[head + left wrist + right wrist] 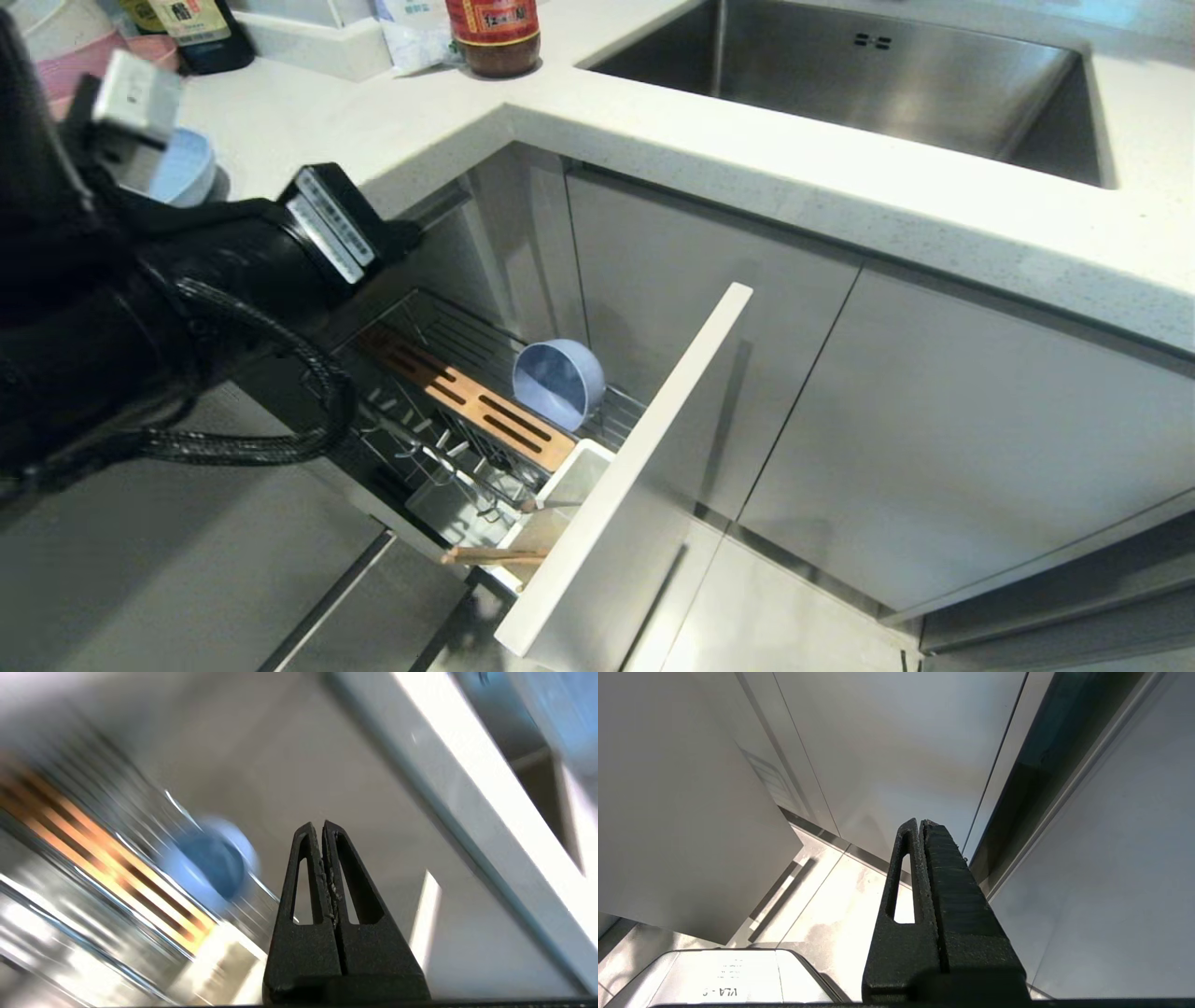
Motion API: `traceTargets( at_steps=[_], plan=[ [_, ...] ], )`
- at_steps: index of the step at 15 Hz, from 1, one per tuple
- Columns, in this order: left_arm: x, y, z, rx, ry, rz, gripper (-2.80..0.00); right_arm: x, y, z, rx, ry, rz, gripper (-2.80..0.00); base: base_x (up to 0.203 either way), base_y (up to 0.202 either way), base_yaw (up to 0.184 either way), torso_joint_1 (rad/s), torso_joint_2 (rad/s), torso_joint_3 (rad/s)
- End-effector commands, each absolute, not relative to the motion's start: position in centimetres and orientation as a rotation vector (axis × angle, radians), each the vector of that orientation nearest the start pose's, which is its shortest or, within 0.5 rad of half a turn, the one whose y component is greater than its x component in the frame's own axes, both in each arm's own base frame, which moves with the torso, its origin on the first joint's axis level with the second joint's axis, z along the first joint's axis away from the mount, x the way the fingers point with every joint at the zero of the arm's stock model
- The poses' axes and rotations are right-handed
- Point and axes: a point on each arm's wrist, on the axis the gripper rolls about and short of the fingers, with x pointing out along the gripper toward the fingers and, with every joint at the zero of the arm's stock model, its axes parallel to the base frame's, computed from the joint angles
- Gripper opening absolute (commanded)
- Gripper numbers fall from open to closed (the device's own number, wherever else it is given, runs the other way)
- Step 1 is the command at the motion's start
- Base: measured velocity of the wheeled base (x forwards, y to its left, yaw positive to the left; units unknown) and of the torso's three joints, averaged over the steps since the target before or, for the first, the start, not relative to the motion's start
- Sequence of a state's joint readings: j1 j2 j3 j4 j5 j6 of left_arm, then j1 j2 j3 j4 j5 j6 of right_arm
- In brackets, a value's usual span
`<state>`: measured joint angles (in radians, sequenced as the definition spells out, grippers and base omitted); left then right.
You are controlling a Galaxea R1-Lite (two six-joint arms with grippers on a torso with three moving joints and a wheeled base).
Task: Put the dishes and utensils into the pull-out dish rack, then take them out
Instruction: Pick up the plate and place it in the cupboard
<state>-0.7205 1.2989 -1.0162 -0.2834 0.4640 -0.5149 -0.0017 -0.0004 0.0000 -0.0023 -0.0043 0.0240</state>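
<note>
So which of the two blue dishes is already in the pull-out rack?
The round blue-grey bowl, tipped on its side beside the wooden strip; the light blue plate remains on the counter.

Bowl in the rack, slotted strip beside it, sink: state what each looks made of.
Bowl: probably plastic, going by its matte blue-grey, even colour and lack of sharp glints.
Slotted strip: looks like wood, with a warm brown, dull finish.
Sink: brushed steel, grey with soft streaked reflections.

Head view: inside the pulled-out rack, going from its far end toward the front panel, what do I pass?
Slotted wooden strip → blue-grey bowl → white cutlery cup with chopsticks → front panel.
</note>
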Motion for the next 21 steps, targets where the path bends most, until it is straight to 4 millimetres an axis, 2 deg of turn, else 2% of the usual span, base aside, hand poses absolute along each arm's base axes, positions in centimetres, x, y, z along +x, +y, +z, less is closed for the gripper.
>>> traceTargets(
  at_steps=[1, 5, 8, 11, 17, 18, 21],
  plan=[
    [16.0, -10.1, 33.9, -0.437, -0.059, -0.164, -2.8, -2.3, 0.0, 7.5, 0.025, -0.003, -0.006, -2.8, 0.0, 0.0, 0.0, 0.0, 0.0, 0.0],
    [16.8, -6.8, 36.6, -0.28, -0.18, 0.038, -2.8, -2.3, 0.0, 7.5, 0.025, -0.005, -0.006, -2.8, 0.0, 0.0, 0.0, 0.0, 0.0, 0.0],
    [17.5, -4.7, 38.5, -0.24, -0.217, 0.207, -2.8, -2.3, 0.0, 7.5, 0.025, -0.004, -0.006, -2.8, 0.0, 0.0, 0.0, 0.0, 0.0, 0.0],
    [18.5, -3.8, 37.7, -0.189, -0.124, 0.301, -2.8, -2.3, 0.0, 7.5, 0.025, -0.005, -0.006, -2.8, 0.0, 0.0, 0.0, 0.0, 0.0, 0.0],
    [18.7, -2.6, 37.7, -0.157, -0.066, 0.402, -2.8, -2.3, 0.0, 7.5, 0.025, -0.005, -0.006, -2.8, 0.0, 0.0, 0.0, 0.0, 0.0, 0.0],
    [18.8, -2.7, 37.7, -0.157, -0.063, 0.401, 0.0, -2.3, 0.0, 7.5, 0.025, -0.005, -0.006, -2.8, 0.0, 0.0, 0.0, 0.0, 0.0, 0.0],
    [19.2, -2.9, 37.5, -0.163, -0.056, 0.372, 0.0, -2.3, 0.0, 7.5, 0.025, -0.004, -0.006, -2.8, 0.0, 0.0, 0.0, 0.0, 0.0, 0.0]
  ],
)
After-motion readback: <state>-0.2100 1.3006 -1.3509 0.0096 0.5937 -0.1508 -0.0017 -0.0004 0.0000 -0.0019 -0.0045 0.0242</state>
